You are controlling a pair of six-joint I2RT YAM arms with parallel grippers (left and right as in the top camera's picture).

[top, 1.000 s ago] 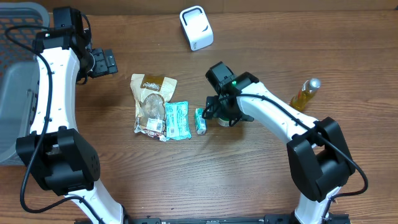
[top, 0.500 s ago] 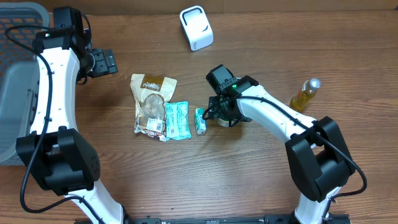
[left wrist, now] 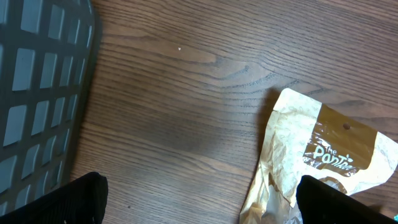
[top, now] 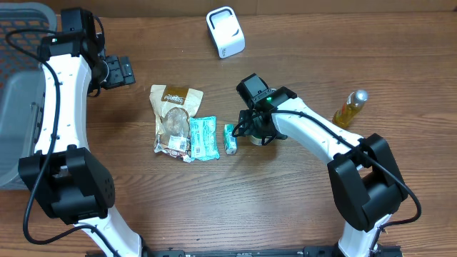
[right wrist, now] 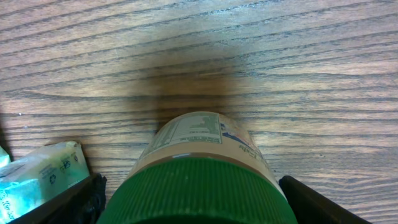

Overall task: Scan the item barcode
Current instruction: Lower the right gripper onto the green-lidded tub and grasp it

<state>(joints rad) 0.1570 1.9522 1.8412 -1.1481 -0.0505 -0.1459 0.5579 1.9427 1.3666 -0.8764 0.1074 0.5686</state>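
On the brown wooden table (top: 214,207), the left gripper (top: 118,71) hangs wide open and empty at ten o'clock, near the tan paper snack pouch (top: 173,118). The boxy white scanner (top: 225,32) sits at twelve o'clock. Near centre, the right gripper (right wrist: 189,199) clasps the green-lidded, tan-labelled jar (right wrist: 199,134), with a small teal packet (right wrist: 37,177) at its nine o'clock.

A jar (right wrist: 199,134) stands on the table (right wrist: 311,50) between the right gripper's (right wrist: 193,202) fingers. Just left of that gripper lies a small packet (right wrist: 37,177), then a second packet (top: 203,138), then a paper bag (top: 173,118). The bag reaches near the left gripper's (left wrist: 199,199) right finger, and a basket (left wrist: 37,93) stands on that gripper's left. A scanner (top: 226,32) sits beyond the right gripper, and a bottle (top: 350,107) lies well to its right.
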